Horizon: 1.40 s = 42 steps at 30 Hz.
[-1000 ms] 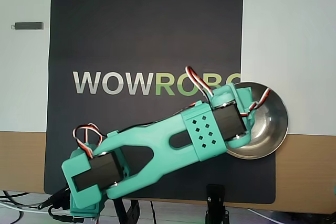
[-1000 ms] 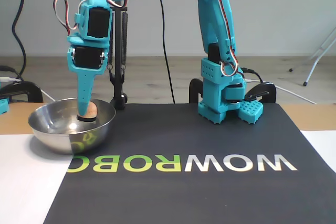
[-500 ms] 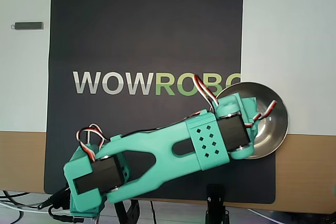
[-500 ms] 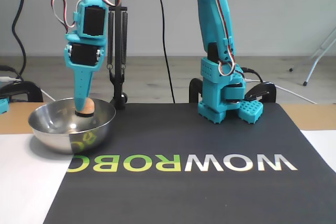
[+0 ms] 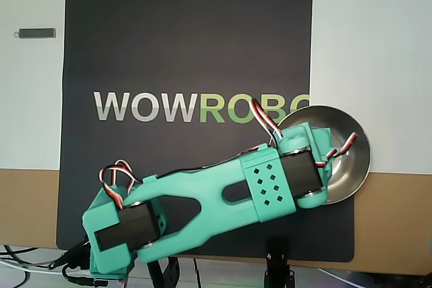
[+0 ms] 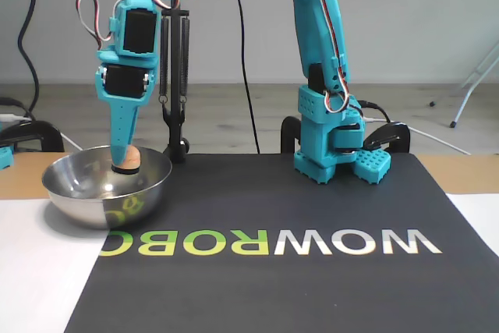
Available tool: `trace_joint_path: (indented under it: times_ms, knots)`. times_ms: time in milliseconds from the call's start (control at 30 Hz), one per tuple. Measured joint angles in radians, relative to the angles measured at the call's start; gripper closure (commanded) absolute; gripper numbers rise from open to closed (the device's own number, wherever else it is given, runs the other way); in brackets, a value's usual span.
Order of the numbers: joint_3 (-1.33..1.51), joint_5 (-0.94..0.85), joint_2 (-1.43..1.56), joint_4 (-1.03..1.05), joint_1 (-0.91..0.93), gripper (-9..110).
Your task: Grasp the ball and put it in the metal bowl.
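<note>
Clearly the relation that matters is vertical — in the fixed view the ball (image 6: 129,160) sits at the tip of the gripper (image 6: 123,163), directly above the inside of the metal bowl (image 6: 78,200), just above rim level; the fingers appear clamped on the ball, so releasing it should drop it straight in. Overhead, the arm hides the ball — only part of the bowl shows beside the dark mat (image 5: 189,45).

I count one ball (image 6: 130,159), one bowl (image 6: 86,196), one black mat (image 6: 296,216), and one small dark stick (image 5: 36,33) lying on my surface (image 5: 378,45).
</note>
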Motion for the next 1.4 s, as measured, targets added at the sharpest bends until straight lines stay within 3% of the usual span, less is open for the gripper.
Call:
trace_joint_path:
  times_ms: [1400]
  knots:
    - [-0.005, -0.003, -0.060, -0.020, 0.006, 62]
